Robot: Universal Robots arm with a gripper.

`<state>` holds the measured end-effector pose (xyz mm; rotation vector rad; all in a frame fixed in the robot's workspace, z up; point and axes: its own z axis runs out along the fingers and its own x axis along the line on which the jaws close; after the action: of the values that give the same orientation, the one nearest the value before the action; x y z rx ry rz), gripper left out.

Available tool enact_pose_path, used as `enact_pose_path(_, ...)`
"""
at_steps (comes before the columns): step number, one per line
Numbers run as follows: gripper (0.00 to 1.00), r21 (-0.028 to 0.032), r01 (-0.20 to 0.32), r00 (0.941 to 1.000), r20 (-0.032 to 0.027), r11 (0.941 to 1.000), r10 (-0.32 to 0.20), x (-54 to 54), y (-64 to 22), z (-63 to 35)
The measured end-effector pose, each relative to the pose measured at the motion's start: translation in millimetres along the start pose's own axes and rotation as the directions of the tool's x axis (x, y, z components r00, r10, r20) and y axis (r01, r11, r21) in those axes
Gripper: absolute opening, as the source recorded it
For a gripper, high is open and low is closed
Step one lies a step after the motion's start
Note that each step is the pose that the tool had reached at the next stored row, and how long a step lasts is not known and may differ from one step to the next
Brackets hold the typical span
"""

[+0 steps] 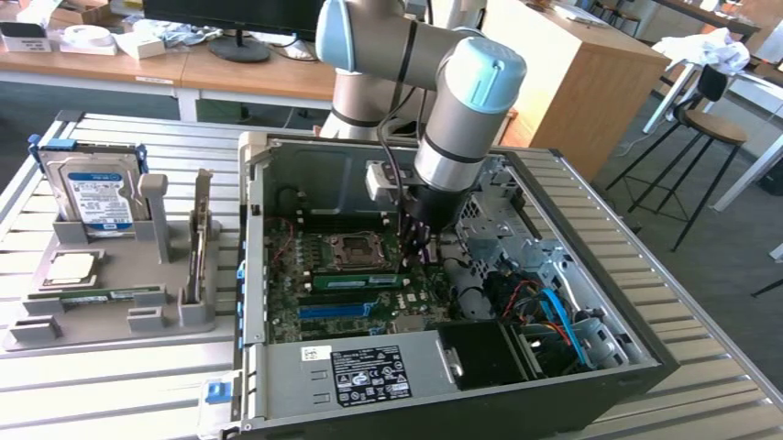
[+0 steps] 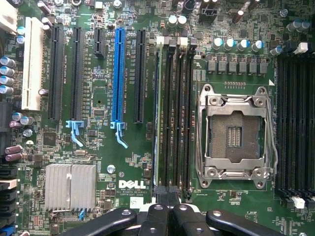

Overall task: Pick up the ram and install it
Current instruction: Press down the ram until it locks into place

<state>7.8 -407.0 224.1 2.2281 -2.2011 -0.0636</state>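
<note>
Computer case [image 1: 293, 367] on its side on slatted tabletop [image 1: 110, 385], side panel off, motherboard [image 1: 284, 316] exposed. Robot arm [image 1: 471, 110] reaching down into it from above. Clenched claw [image 1: 419, 249], fingertips pressed together, nothing visible between them; hangs low over the board, just beside the empty processor socket [image 1: 355, 246]. Inside the case already, the ram [image 1: 355, 280]: green stick lying along a slot a little past the socket, one end right by the claw, not in its grip. Contact with the claw: cannot tell. From the wrist: same clenched claw [image 2: 169, 196] over the end of a bank of black slots [image 2: 178, 108]; thin pale edge of the ram [image 2: 156, 113] standing in the slot of that bank farthest from the socket [image 2: 234, 130]. Fully seated or not: cannot tell. Also on the board: long blue slot [image 2: 118, 73] and finned heatsink [image 2: 70, 187]. At the exterior view's left of the case, grey holder [image 1: 159, 321] on the tabletop, carrying hard drive [image 1: 101, 197] upright, square processor [image 1: 70, 268] flat, second green stick [image 1: 98, 296] flat in its groove.
</note>
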Motion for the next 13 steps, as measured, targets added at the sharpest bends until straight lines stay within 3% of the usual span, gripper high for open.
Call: enact_pose_path(13,0.1,0.0002,0.0,1.0,0.0003,1.0,0.0,0.3,-0.1,2.3)
